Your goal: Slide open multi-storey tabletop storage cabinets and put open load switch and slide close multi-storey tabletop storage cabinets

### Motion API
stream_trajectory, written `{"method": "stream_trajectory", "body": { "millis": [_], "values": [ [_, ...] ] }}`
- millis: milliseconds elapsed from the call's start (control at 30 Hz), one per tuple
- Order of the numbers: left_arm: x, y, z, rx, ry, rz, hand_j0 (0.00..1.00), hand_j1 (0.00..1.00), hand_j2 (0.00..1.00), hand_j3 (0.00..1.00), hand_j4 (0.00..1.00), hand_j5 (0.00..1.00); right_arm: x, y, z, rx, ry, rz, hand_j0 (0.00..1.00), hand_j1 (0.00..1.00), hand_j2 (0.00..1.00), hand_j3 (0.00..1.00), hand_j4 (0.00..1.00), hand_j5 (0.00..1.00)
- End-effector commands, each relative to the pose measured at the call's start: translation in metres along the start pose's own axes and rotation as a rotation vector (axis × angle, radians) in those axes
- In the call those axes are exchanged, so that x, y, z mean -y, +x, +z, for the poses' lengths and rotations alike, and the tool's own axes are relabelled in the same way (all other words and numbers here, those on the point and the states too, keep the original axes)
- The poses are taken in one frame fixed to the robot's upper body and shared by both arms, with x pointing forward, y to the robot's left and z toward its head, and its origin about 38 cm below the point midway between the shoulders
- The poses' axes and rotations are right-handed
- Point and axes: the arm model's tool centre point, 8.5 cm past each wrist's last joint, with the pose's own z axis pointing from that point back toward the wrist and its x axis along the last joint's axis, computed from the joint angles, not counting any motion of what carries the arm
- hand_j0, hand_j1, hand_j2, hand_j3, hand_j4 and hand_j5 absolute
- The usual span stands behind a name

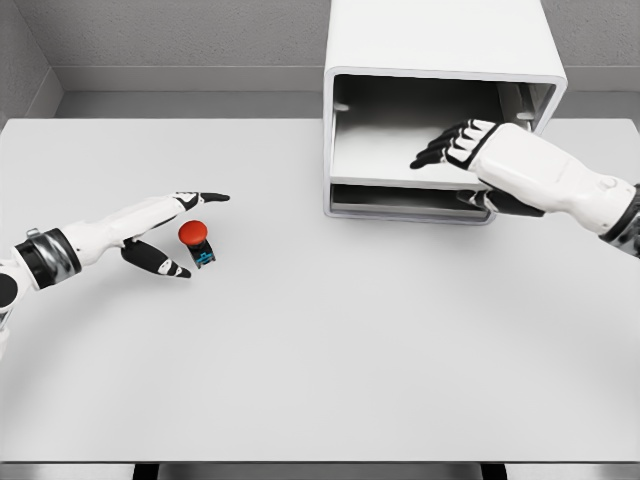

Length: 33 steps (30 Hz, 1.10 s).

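The load switch, a small block with a red round button on top and a blue base, lies on the white table at the left. My left hand is around it with fingers spread, index finger pointing past it and thumb below it, not closed on it. The white storage cabinet stands at the back right, its front open, with a shelf inside. My right hand reaches over the shelf's front with fingers extended, the thumb under the shelf edge.
An open lower compartment shows below the shelf. Grey walls stand behind the table. The table's front edge runs along the bottom of the view.
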Motion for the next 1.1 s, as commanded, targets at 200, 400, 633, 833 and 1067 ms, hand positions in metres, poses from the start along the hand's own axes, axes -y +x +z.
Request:
{"method": "stream_trajectory", "body": {
  "millis": [200,400,633,833,1067],
  "values": [
    [0.000,0.000,-0.001,0.004,0.002,0.006,1.00,1.00,1.00,1.00,1.00,1.00,-0.015,0.005,-0.013,-0.012,0.007,-0.048,0.81,0.81,0.81,0.81,0.81,0.81],
    [0.000,0.000,0.000,0.002,0.004,0.007,1.00,1.00,1.00,1.00,1.00,1.00,-0.028,0.011,-0.026,-0.020,0.008,-0.081,0.82,0.82,0.82,0.82,0.82,0.82],
    [0.000,0.000,0.000,0.004,0.005,0.007,1.00,1.00,1.00,1.00,1.00,1.00,-0.028,0.008,-0.028,-0.050,0.002,-0.092,0.90,0.90,0.90,0.90,0.90,0.90],
    [-0.001,0.000,0.000,0.004,0.004,0.005,1.00,1.00,1.00,1.00,1.00,1.00,-0.031,0.001,-0.027,-0.110,0.010,-0.106,0.90,0.90,0.90,0.90,0.90,0.90],
    [-0.001,0.001,0.001,0.005,0.006,0.006,1.00,1.00,1.00,1.00,1.00,1.00,-0.040,-0.012,-0.025,-0.179,0.041,-0.119,0.90,0.90,0.90,0.90,0.90,0.90]
  ]
}}
